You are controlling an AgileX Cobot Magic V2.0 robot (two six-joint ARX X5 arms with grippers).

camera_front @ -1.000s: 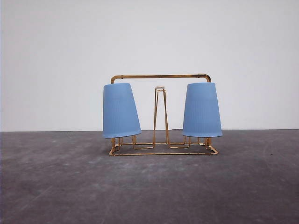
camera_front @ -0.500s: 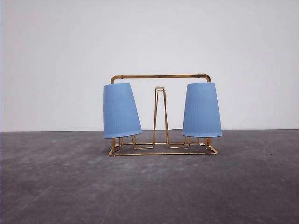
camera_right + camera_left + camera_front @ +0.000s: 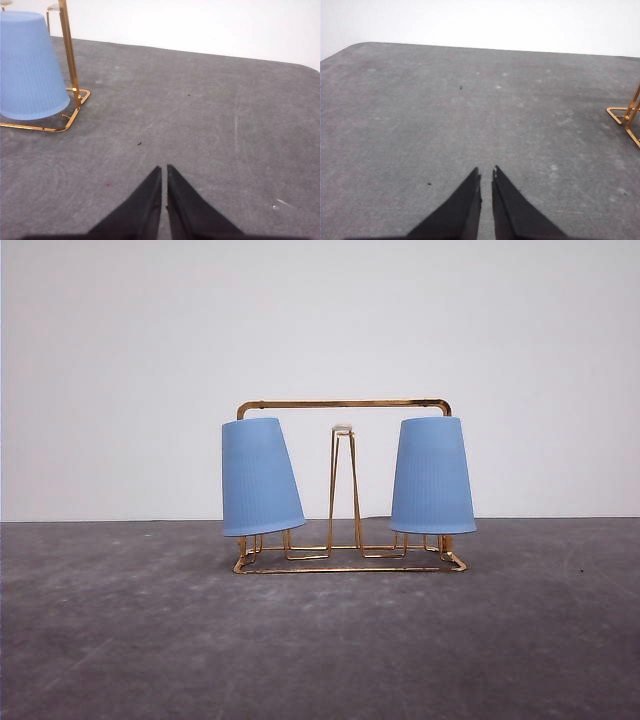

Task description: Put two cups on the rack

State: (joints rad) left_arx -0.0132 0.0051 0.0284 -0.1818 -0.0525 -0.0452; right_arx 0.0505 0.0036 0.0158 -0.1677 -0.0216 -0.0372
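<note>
From the front I see the rack (image 3: 344, 540) standing on the grey desk (image 3: 320, 640), its long side running left to right across my view, the rectangular handle bar along the top. Both cups sit on it upside down, rims down and closed bases up. The left cup (image 3: 260, 477) hangs at the rack's left end with its long axis tilted, its base leaning a little towards the left and its rim swung in towards the centre. The right cup (image 3: 432, 476) at the right end stands nearly straight, long axis close to vertical. Between them a bare prong (image 3: 343, 485) with a white cap rises upright.

On my left wrist camera the left pincer (image 3: 486, 176) has its fingers drawn together, tips almost touching, over bare desk, with a corner of the rack's base well apart from it. On my right wrist camera the right pincer (image 3: 164, 170) is likewise closed on nothing, and the right cup sits well away from it
</note>
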